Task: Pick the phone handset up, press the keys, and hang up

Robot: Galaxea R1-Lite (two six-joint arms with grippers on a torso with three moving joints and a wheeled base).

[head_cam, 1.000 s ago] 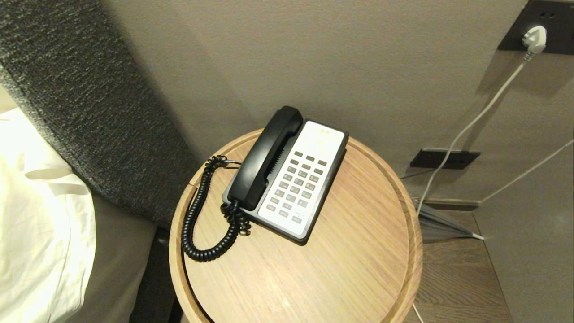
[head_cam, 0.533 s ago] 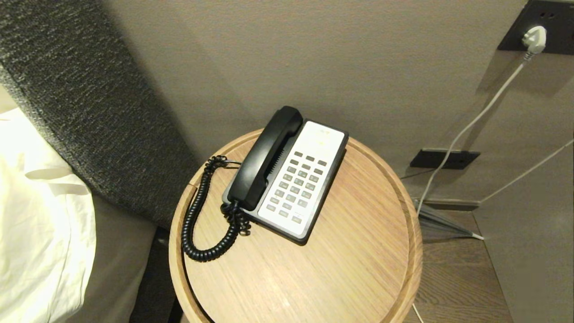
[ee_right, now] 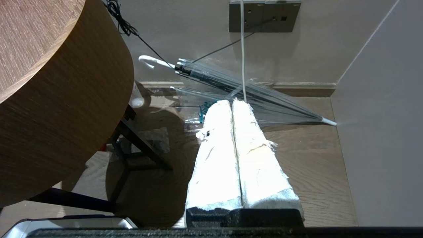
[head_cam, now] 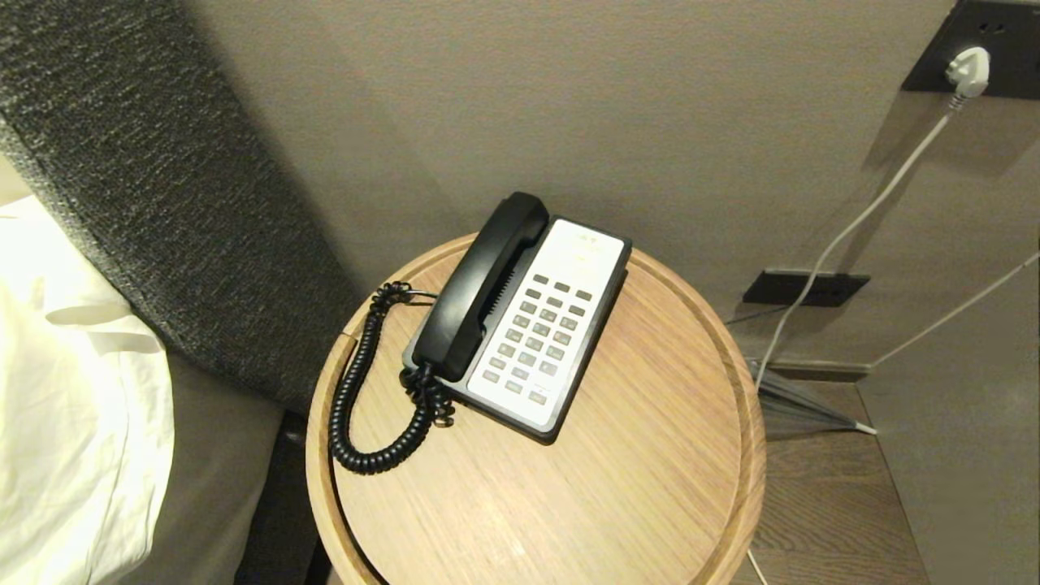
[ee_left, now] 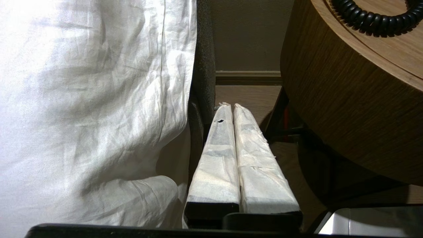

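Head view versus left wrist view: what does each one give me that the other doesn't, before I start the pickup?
Head view only: the phone handset resting on the phone base, with its keys, and the white plug in the wall socket.
Left wrist view only: the left gripper, shut and empty, low between the white bedding and the table's side.
Both: the round wooden table and the coiled cord.

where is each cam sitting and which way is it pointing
Head view: high, facing down at the round table bearing the phone handset; no arm shows.
Left wrist view: low between bedsheet and table, facing the wall; shut left gripper shows.
Right wrist view: low on the table's other side, facing the umbrella; shut right gripper shows.
Shared: all three show the table.
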